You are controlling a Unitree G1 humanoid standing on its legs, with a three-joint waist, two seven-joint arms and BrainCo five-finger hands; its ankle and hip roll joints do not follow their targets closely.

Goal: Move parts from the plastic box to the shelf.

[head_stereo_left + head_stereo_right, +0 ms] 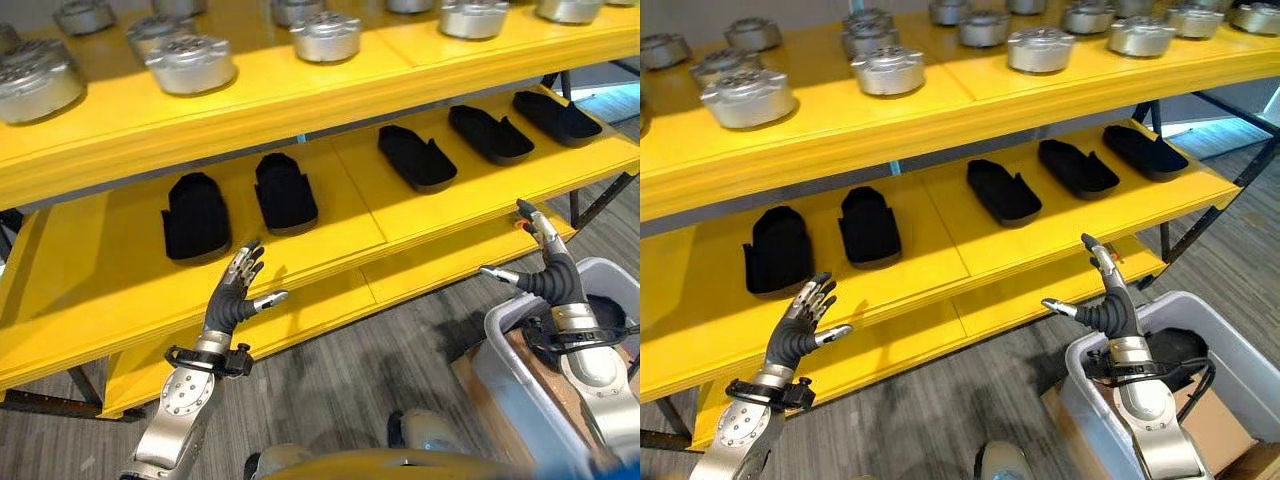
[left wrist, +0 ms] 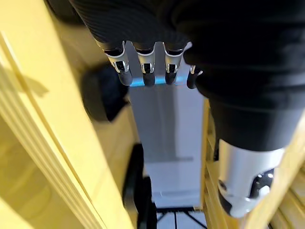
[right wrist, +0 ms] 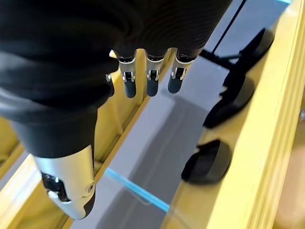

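Several flat black parts lie in a row on the yellow shelf's point(image 1: 330, 255) middle board, among them one at the far left point(image 1: 195, 215) and one near the centre point(image 1: 1003, 190). The grey plastic box point(image 1: 1232, 342) stands on the floor at the lower right with a dark part point(image 1: 1180, 345) inside. My left hand point(image 1: 237, 292) is raised before the shelf's front edge, below the leftmost black parts, open and holding nothing. My right hand point(image 1: 1108, 300) is up over the box's far edge, fingers straight, thumb spread, also empty. Straight fingers point(image 2: 145, 71) show in the left wrist view and straight fingers point(image 3: 150, 81) in the right wrist view.
Several round silver metal parts point(image 1: 190, 62) stand on the shelf's top board. A lower yellow board point(image 1: 940, 330) runs under the middle one. The box rests on brown cardboard point(image 1: 478, 385). Grey wood-pattern floor point(image 1: 330, 390) lies between the shelf and me.
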